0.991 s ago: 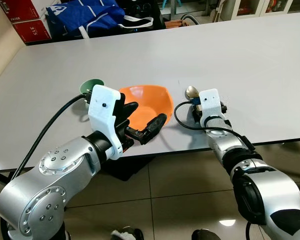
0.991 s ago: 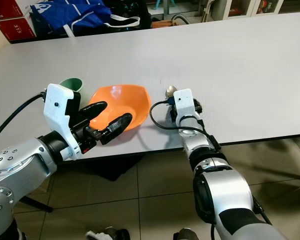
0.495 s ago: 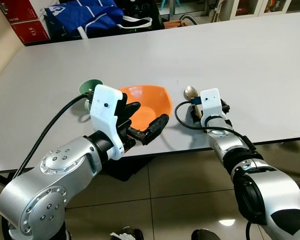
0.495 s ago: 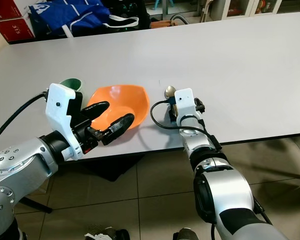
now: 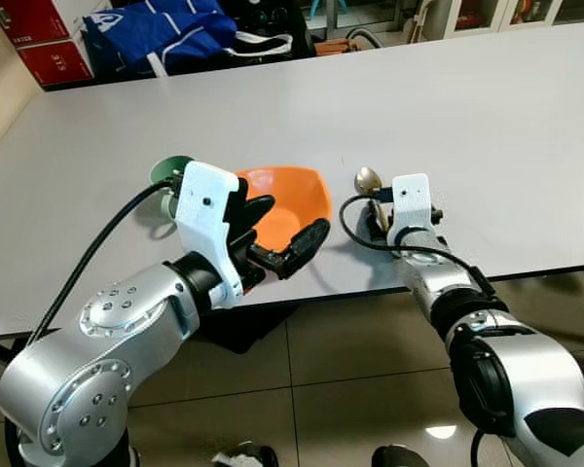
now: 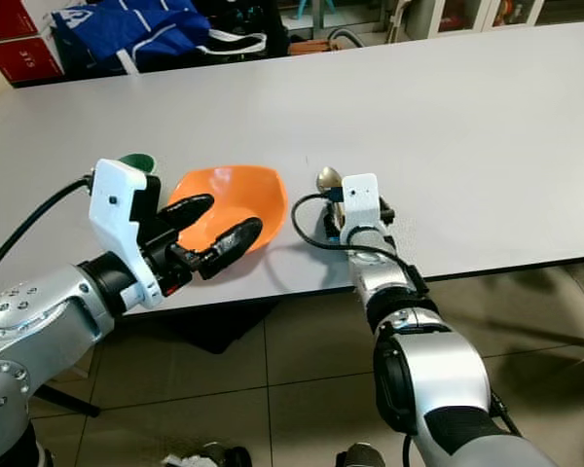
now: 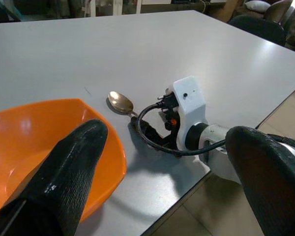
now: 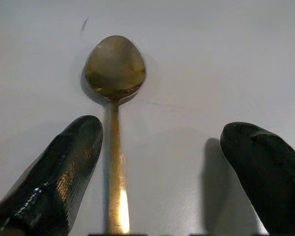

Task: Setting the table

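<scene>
An orange bowl [image 5: 294, 192] sits near the grey table's [image 5: 487, 107] front edge. My left gripper [image 5: 278, 230] hovers open over the bowl's near rim, one black finger [image 7: 73, 167] above the inside and the other outside toward the spoon. A golden spoon [image 8: 115, 66] lies just right of the bowl [image 7: 34, 130], its bowl end pointing away from me. My right gripper [image 8: 162, 130] is open low over the table, straddling the spoon's handle, which lies close to one finger [image 8: 64, 162]. In the eye views the white wrist mount [image 5: 410, 198] partly hides those fingers.
A green cup [image 5: 169, 168] stands just left of and behind the bowl, partly hidden by my left wrist. A blue bag [image 5: 165, 29] and red boxes [image 5: 51, 56] lie beyond the table's far side. Tiled floor [image 5: 341, 389] lies below the near edge.
The picture has shifted slightly. Both grippers keep their places over the bowl and the spoon, still open.
</scene>
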`<state>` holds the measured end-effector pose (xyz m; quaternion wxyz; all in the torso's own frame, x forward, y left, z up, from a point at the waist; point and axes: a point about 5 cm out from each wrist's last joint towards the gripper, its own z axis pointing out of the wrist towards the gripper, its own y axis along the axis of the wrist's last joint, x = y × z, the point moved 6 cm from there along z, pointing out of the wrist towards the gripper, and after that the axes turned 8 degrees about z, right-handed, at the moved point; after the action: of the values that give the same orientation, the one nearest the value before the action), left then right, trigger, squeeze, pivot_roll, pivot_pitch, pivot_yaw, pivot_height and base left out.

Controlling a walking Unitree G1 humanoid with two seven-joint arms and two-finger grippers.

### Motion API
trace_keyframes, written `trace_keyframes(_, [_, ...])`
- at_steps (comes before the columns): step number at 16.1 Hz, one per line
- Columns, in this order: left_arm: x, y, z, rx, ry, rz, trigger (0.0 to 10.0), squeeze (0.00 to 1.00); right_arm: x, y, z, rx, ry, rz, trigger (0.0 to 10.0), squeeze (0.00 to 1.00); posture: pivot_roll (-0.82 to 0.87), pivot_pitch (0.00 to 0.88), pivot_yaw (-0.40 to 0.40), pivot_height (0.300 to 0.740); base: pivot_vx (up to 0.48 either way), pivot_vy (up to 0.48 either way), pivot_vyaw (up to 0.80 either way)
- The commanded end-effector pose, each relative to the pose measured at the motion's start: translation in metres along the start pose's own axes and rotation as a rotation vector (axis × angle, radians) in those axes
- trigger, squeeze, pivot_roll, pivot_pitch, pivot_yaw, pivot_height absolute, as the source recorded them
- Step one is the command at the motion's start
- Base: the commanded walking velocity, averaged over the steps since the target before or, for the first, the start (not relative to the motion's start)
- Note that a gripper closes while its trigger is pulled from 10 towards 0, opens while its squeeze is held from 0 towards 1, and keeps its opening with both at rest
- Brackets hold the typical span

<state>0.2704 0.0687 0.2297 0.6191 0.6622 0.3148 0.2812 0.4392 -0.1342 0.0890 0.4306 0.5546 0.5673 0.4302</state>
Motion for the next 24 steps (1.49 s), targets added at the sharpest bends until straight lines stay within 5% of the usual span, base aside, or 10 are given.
trace_keyframes(1, [0.001, 0.001, 0.002, -0.001, 0.001, 0.005, 10.0, 0.00, 0.020, -0.013, -0.003, 0.042, 0.069, 0.037, 10.0, 0.00, 0.05, 0.117, 0.123, 0.740, 0.000, 0.000, 0.00])
trace_keyframes(7, [0.000, 0.001, 0.004, -0.008, -0.002, 0.001, 10.0, 0.00, 0.033, -0.002, -0.002, -0.001, 0.133, 0.061, 10.0, 0.00, 0.04, 0.118, 0.121, 0.740, 0.000, 0.000, 0.00])
trace_keyframes(11, [0.001, 0.002, 0.005, -0.011, -0.002, -0.001, 10.0, 0.00, 0.022, 0.006, -0.001, -0.049, 0.079, -0.043, 10.0, 0.00, 0.03, 0.117, 0.122, 0.740, 0.000, 0.000, 0.00])
trace_keyframes(17, [0.001, 0.003, 0.008, -0.020, 0.001, -0.002, 10.0, 0.00, 0.020, 0.023, -0.001, -0.122, 0.076, -0.021, 10.0, 0.00, 0.02, 0.104, 0.116, 0.740, 0.000, 0.000, 0.00])
trace_keyframes(24, [0.007, 0.009, 0.013, -0.049, 0.008, 0.013, 10.0, 0.00, 0.019, 0.077, 0.001, -0.275, 0.092, 0.045, 10.0, 0.00, 0.00, 0.057, 0.109, 0.740, 0.000, 0.000, 0.00])
